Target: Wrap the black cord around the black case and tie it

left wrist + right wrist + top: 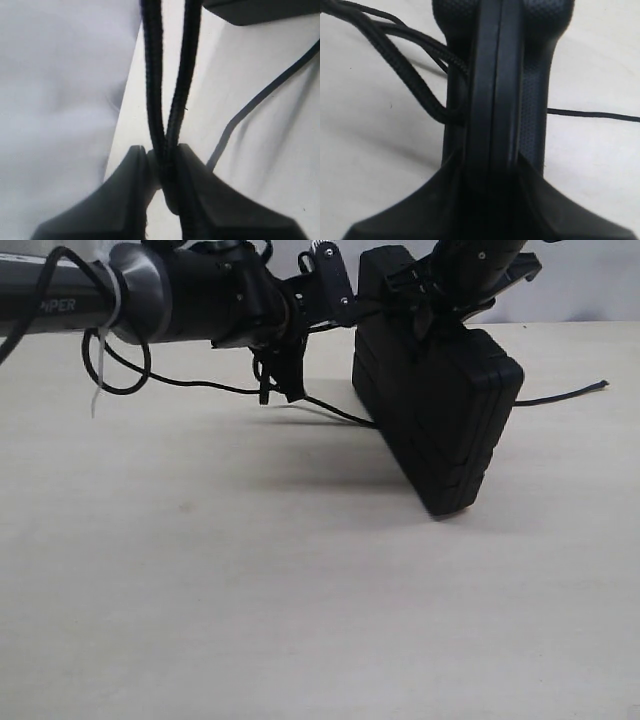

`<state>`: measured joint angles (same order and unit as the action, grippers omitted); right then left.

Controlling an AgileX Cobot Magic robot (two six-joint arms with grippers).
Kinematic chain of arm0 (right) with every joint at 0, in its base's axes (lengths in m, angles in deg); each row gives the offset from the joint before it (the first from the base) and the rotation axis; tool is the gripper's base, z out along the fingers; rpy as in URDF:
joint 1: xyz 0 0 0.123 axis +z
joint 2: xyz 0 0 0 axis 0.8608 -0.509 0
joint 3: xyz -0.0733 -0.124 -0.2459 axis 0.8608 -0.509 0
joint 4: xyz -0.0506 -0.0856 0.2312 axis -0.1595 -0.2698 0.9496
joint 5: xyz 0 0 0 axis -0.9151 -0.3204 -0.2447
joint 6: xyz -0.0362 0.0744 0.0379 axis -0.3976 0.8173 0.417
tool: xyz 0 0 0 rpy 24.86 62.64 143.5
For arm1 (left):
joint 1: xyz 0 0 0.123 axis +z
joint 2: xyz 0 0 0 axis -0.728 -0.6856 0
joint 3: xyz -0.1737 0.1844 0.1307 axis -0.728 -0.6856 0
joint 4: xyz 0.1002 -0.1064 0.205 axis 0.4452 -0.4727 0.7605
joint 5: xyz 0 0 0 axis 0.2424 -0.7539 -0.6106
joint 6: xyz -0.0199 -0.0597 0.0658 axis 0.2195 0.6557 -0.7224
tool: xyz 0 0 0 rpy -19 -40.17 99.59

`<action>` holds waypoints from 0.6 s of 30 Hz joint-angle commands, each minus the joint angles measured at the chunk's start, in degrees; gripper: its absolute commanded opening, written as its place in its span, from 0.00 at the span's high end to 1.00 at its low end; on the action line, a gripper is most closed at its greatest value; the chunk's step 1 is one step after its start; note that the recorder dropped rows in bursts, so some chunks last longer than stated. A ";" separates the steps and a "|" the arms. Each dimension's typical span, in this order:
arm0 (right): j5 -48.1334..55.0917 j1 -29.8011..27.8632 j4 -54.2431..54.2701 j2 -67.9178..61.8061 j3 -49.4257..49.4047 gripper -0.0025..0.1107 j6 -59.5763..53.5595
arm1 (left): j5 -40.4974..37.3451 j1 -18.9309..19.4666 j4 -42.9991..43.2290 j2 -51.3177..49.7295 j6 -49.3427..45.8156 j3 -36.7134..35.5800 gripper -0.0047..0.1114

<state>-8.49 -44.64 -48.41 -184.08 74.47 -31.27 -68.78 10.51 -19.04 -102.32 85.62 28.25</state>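
- The table [300, 620] lies pale and bare under both your grippers.
- Your left arm [150, 290] comes in level from the far side of the left gripper, opposite the case. A glossy cable [147, 365] loops under it, and a white zip tie [105, 350] hangs there.
- The case [440, 420] hangs tilted below your right gripper [440, 315], with one corner lowest. You cannot tell whether that corner touches the table.
- Your right gripper is clamped on the case. In the right wrist view its fingers [535, 100] grip the case's handle, and the handle runs up between them.
- Your left gripper [283, 380] points down just beside the case, on the side away from the right gripper.
- Your left gripper is nearly closed and pinches the cord [152, 75]. In the left wrist view two strands meet between the fingers [125, 175] and part as they run away from them.
- From your left gripper both held strands of the cord [200, 383] run to the case, and another stretch lies on the table below.
- Several strands [410, 65] reach the case beside one finger of your right gripper.
- Past the case, on the side away from your left gripper, the cord's tail [560, 396] lies on the table and ends frayed.
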 commanded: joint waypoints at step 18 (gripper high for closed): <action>2.28 -0.03 1.37 -1.18 -1.13 0.61 -3.07 | -8.90 -5.31 21.68 0.47 11.17 -0.15 0.96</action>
<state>-8.19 -44.64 -47.80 -184.08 74.47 -33.49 -77.27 5.62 1.83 -102.32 96.07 28.10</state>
